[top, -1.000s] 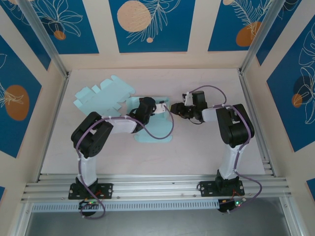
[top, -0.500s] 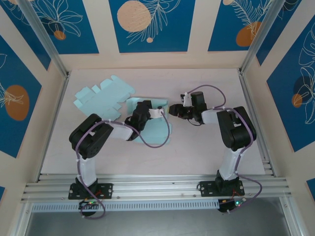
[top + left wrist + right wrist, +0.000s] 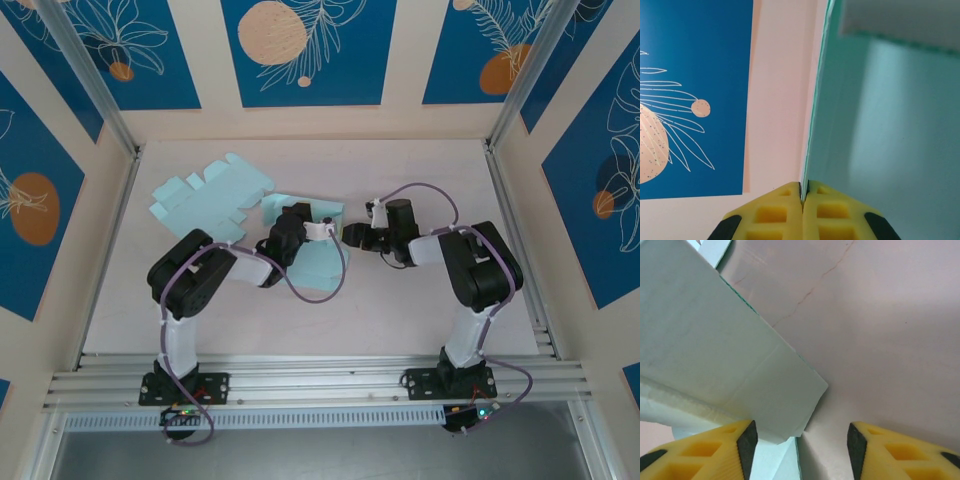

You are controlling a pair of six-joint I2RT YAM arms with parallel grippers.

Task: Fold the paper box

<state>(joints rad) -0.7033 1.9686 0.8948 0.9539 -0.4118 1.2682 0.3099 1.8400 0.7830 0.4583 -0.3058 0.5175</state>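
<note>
The paper box (image 3: pixel 312 262) is a pale teal sheet, partly folded, lying mid-table under the left forearm. My left gripper (image 3: pixel 323 229) is shut on a thin upright edge of it; in the left wrist view the yellow pads (image 3: pixel 775 215) pinch the panel (image 3: pixel 890 130) edge-on. My right gripper (image 3: pixel 353 237) sits just right of the box and stands open. In the right wrist view a whitish flap (image 3: pixel 725 350) reaches down to the left finger (image 3: pixel 715 450), its corner in the gap, while the right finger (image 3: pixel 900 445) is apart from it.
A second flat, unfolded teal box blank (image 3: pixel 205 193) lies at the back left of the pink table (image 3: pixel 430 170). Aluminium posts and patterned blue walls (image 3: pixel 300 50) close in the sides and back.
The right gripper has opened wider and moved a little nearer, towards the box's flap. The left arm has swung the held box slightly, so the sheet now lies lower and more angled.
</note>
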